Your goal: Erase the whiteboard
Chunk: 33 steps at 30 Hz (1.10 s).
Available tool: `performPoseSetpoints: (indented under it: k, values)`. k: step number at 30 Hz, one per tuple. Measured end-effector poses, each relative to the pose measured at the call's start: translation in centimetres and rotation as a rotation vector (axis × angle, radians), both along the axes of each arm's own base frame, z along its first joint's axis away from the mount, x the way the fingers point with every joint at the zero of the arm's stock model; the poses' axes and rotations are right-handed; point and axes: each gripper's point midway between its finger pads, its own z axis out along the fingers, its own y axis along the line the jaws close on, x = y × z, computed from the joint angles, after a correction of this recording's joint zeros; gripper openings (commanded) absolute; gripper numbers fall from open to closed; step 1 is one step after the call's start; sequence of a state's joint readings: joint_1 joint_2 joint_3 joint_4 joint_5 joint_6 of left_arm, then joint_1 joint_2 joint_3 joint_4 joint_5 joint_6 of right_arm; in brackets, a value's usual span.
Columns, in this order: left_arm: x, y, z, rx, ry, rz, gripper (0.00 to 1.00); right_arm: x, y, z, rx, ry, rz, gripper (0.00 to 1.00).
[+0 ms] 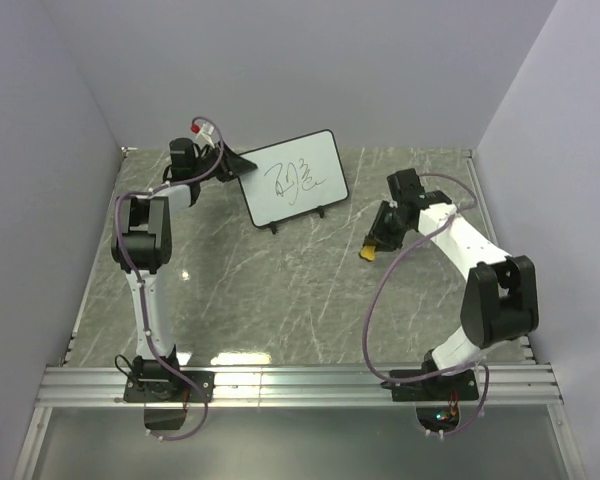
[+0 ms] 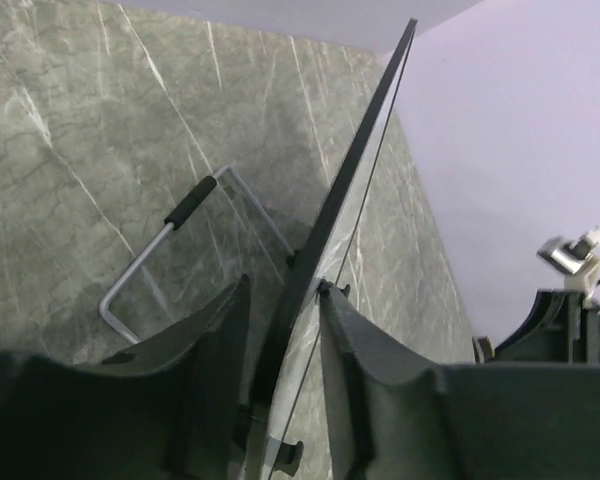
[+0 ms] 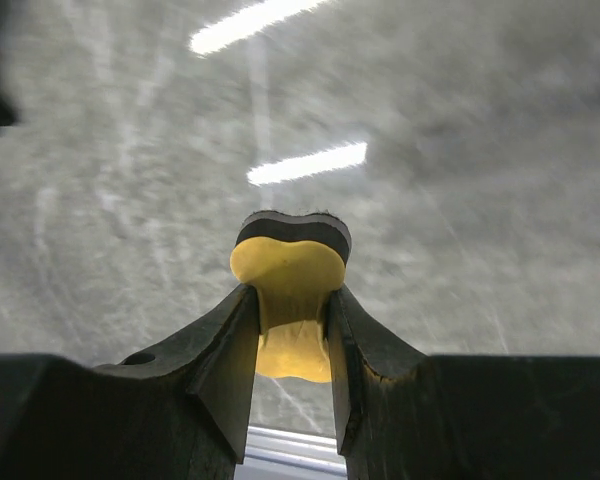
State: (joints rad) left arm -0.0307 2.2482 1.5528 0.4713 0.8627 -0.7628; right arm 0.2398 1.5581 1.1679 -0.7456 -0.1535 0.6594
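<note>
Looks like the get-in-position stage, not the actual wiping. Got the whiteboard (image 1: pixel 320 160) propped on its little feet in the upper middle of the overhead frame, tilted back, black scribbles (image 1: pixel 292 182) across the middle and nothing rubbed off yet. About to be pinched at its left edge by the left gripper (image 1: pixel 235 163), jaws still closing around the board, seen edge-on in the left wrist view, with the wire stand (image 2: pixel 165 250) poking out behind at centre left. Over at the right of the overhead frame, well apart from the board: the right gripper (image 1: pixel 380 235), squeezed tight on a yellow eraser (image 1: pixel 366 253) with a dark felt layer, narrow waist of the bone shape caught between the fingers, wide end sticking out past the tips. Hanging low over the grey marble-look table (image 1: pixel 280 290); pretty blurry in the right wrist view, but clear of the surface, not touching. Guessing at the next move: swing that eraser up and left across the gap, turn the felt side flat against the tilted face, then press and sweep over the writing. Needs the left side holding firm to stop the board tipping back or sliding on its feet. Worth minding the angle too, given the risk of skidding with edge-on contact.
</note>
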Motion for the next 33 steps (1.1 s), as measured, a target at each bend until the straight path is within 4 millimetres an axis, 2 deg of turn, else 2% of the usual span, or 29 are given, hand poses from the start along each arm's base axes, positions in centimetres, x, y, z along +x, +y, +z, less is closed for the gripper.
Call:
performPoseSetpoints:
  k: [3,8,11,12,15,20,25,28,33]
  values:
    - [-0.2,-0.3,-0.2,-0.006,0.011,-0.011,0.31,2.5,1.9,1.2,0.043,-0.063,0.059,0.0]
    - [-0.5,-0.6,-0.3,-0.005,0.002,-0.029,0.24,8.0,6.9,5.3,0.147,-0.245,0.172,0.0]
    - [-0.7,-0.7,-0.4,0.004,-0.009,-0.044,0.16,11.2,10.2,7.7,0.202,-0.341,0.227,0.0]
    - [-0.8,-0.8,-0.5,0.007,-0.012,-0.046,0.09,12.2,11.3,8.1,0.218,-0.369,0.242,0.0]
    - [-1.0,-0.8,-0.6,0.018,-0.018,-0.055,0.0,15.1,15.0,8.3,0.265,-0.415,0.28,0.0]
    - [-1.9,-0.7,-0.7,0.034,-0.016,-0.062,0.0,18.5,20.5,6.5,0.326,-0.425,0.318,0.0]
    - [-3.7,-0.8,-1.0,0.064,-0.017,-0.064,0.0,19.4,24.0,4.5,0.368,-0.398,0.339,0.0]
    - [-5.1,-0.9,-1.2,0.091,-0.022,-0.063,0.0,18.9,24.7,4.0,0.389,-0.373,0.342,0.0]
    - [-7.5,-1.1,-1.6,0.124,-0.037,-0.059,0.0,19.1,25.3,4.6,0.429,-0.399,0.348,0.0]
